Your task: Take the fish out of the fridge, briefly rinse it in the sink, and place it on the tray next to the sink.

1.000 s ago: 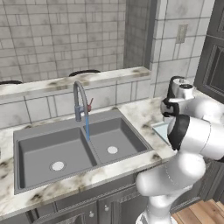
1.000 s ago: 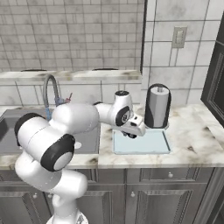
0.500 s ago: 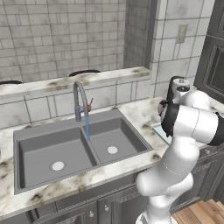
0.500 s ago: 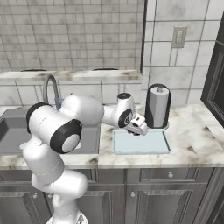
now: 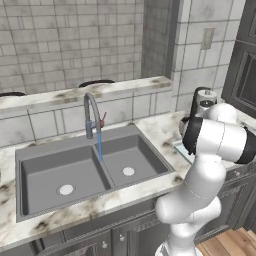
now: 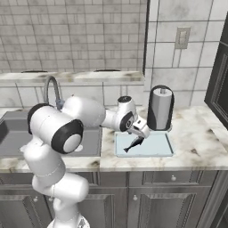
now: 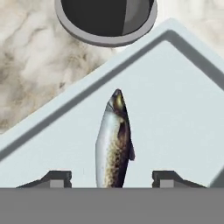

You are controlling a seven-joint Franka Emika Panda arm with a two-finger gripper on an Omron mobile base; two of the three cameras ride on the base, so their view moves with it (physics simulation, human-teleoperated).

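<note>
The small silvery fish (image 7: 113,140) is over the pale blue-grey tray (image 7: 175,100), between my spread fingertips (image 7: 57,178) with a gap on each side. My gripper (image 7: 112,179) is open and touches nothing. From the right base view the gripper (image 6: 139,133) hovers low over the tray (image 6: 156,149), and the fish (image 6: 133,143) slants just under it; I cannot tell whether it rests flat. The sink (image 5: 90,165) lies to the left of the tray, and water runs from its tap (image 5: 92,112). The fridge is out of view.
A dark cylinder with a white top (image 6: 160,109) stands right behind the tray, close to my hand. A raised counter ledge (image 5: 85,92) runs behind the sink. Dark cupboards (image 6: 220,71) rise at the right. Marble counter (image 6: 196,133) extends right of the tray.
The jaws were shut on the fish over the tray and have now opened, letting it go. The arm's elbow has swung a little; the hand stayed over the tray.
</note>
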